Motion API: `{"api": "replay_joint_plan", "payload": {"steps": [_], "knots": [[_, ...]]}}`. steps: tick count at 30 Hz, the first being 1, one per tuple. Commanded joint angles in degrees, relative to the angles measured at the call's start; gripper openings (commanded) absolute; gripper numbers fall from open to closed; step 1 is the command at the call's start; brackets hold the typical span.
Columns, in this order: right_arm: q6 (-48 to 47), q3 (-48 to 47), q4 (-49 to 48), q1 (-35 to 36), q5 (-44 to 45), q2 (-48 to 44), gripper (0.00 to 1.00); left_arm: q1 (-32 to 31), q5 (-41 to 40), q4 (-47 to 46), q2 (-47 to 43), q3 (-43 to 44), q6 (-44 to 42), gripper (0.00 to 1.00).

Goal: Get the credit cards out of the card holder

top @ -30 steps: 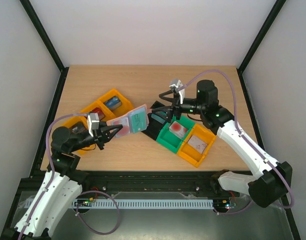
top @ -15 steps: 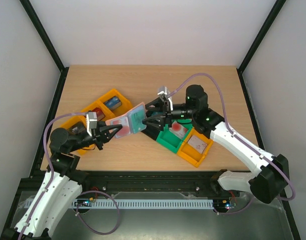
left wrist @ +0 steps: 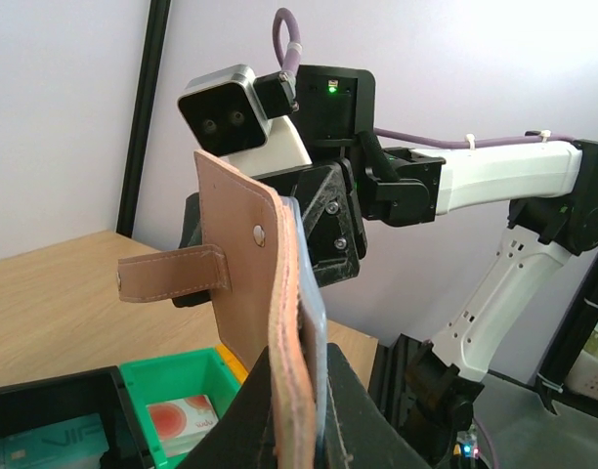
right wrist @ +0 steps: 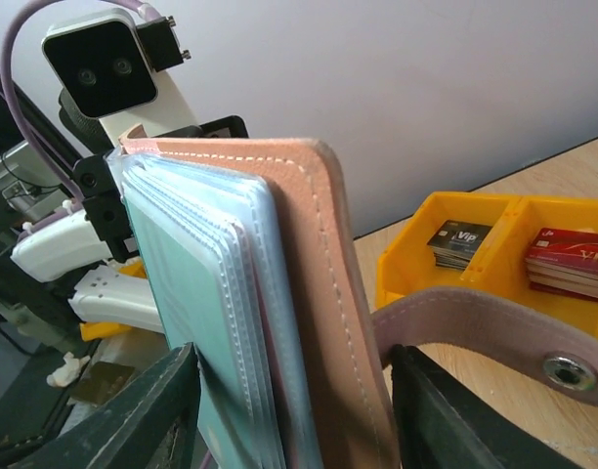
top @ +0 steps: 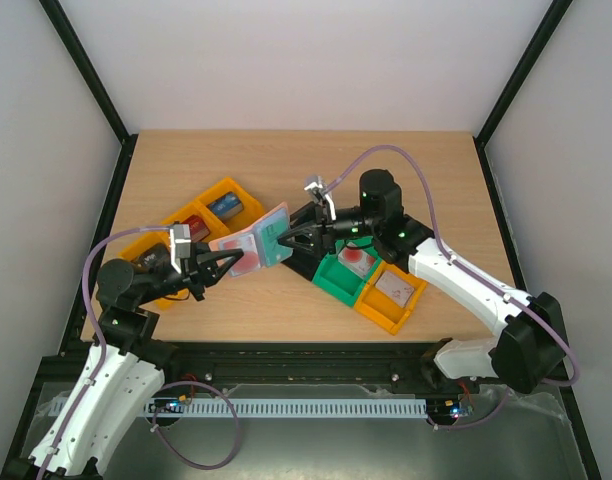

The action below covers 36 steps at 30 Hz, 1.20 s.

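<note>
Card holder, overhead: the card holder [top: 248,245] hangs off the desk [top: 286,160] above its middle, folded open, with a teal card [top: 274,238] facing up at its right end.
Left tool, overhead: the left tool [top: 224,262] is clamped on the holder's left end and carries it.
Right tool, overhead: the right tool [top: 291,238] is at the holder's right end, right up against the teal card.
Axis, overhead: the holder's long axis runs from one tool to the other, roughly along the desk's width and tipped a little toward the far edge.
Bins, overhead: an orange bin [top: 211,195] sits toward the left edge. A green bin [top: 326,285] lies just under the right arm.
Holder, left wrist: it stands edge-on and upright out of the left tool's closed jaws. Its strap [left wrist: 172,274] juts sideways and a stud [left wrist: 258,233] shows on the leather. The right tool's black body is close behind it.
Holder, right wrist: clear sleeves [right wrist: 235,293] are fanned beside the pink cover, with the teal card in the outermost one.
Right tool, right wrist: one finger is on each side of the holder's free end, close to both faces. Whether they already press, I cannot tell.
Stacked cards, right wrist: stacked cards [right wrist: 453,244] lie in the orange bin beyond.
Coming move, judged: the right arm is nearer the cards' open end, so a pull along the long axis, away from the left tool, should draw a card out.
</note>
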<state>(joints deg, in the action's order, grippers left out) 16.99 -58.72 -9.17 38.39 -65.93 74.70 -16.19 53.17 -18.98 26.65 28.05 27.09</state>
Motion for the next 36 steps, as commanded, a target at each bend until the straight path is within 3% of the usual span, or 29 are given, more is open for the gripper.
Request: {"api": "replay_joint_plan", "payload": {"steps": [1, 5, 8, 12, 23, 27, 36], "knots": [[0.2, 0.1, -2.0, 0.5, -1.4, -0.2, 0.54, 0.1, 1.2, -4.1, -0.7, -0.1, 0.3, 0.02], [-14.4, -4.4, 14.5, 0.4, 2.1, -1.2, 0.78, 0.1, 3.4, -4.1, -0.7, 0.5, -1.5, 0.02], [-18.8, -5.3, 17.2, 0.4, 6.1, -3.2, 0.89, -0.3, 6.4, 1.1, -0.8, 1.8, -8.6, 0.02], [-20.5, -6.6, 19.5, 0.4, 8.4, -3.3, 0.94, -0.6, 7.1, 8.5, -1.0, 3.7, -17.7, 0.02], [-22.7, -7.3, 22.1, 0.4, 4.4, -3.2, 0.98, -0.8, 8.5, 4.5, -1.3, 2.8, -14.1, 0.02], [-16.3, -5.8, 15.2, 0.5, -0.3, -3.1, 0.90, -0.7, 6.7, 2.1, -1.4, 2.0, -11.0, 0.02], [-10.9, -4.2, 10.1, 0.8, -5.4, -2.2, 0.32, -0.7, 1.5, 0.7, -0.7, 0.4, -6.0, 0.02]]}}
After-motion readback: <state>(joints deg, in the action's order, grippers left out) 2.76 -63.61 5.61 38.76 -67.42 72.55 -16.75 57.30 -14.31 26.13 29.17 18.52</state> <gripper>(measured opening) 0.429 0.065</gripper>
